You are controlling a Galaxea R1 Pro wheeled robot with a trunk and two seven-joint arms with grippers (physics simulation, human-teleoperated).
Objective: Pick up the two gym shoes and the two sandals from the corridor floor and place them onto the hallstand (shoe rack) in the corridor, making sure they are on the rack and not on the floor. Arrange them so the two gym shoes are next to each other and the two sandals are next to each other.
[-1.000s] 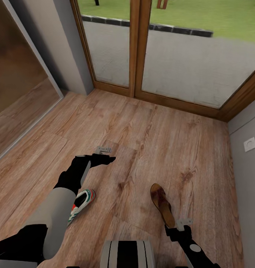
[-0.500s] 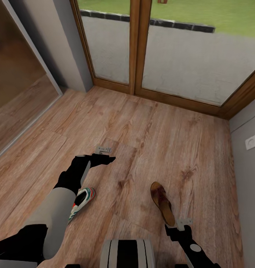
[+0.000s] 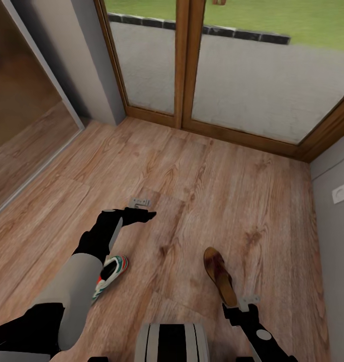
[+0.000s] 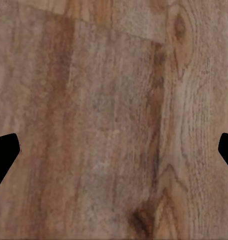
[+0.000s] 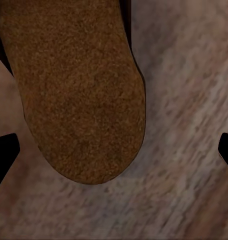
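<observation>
One gym shoe [image 3: 113,271], white with green and red edging, lies on the corridor floor [image 3: 202,191], partly covered by my left forearm. A brown sandal [image 3: 220,275] lies to its right, toe pointing away from me. My left gripper [image 3: 140,203] hangs open over bare planks ahead of the gym shoe; the left wrist view shows its gripper [image 4: 114,152] with just wood grain between the tips. My right gripper [image 3: 248,300] is open just behind the sandal's heel. In the right wrist view the gripper [image 5: 114,152] stands above the sandal's rounded heel end [image 5: 74,90]. The hallstand is out of view.
Wood-framed glass doors [image 3: 184,65] close the far end of the corridor. A mirrored sliding wardrobe [image 3: 26,110] runs along the left. A grey wall with a white socket [image 3: 340,193] bounds the right side. My base [image 3: 172,342] shows at the bottom.
The head view has shifted very slightly. Both arms, the gym shoe and the sandal hold their places.
</observation>
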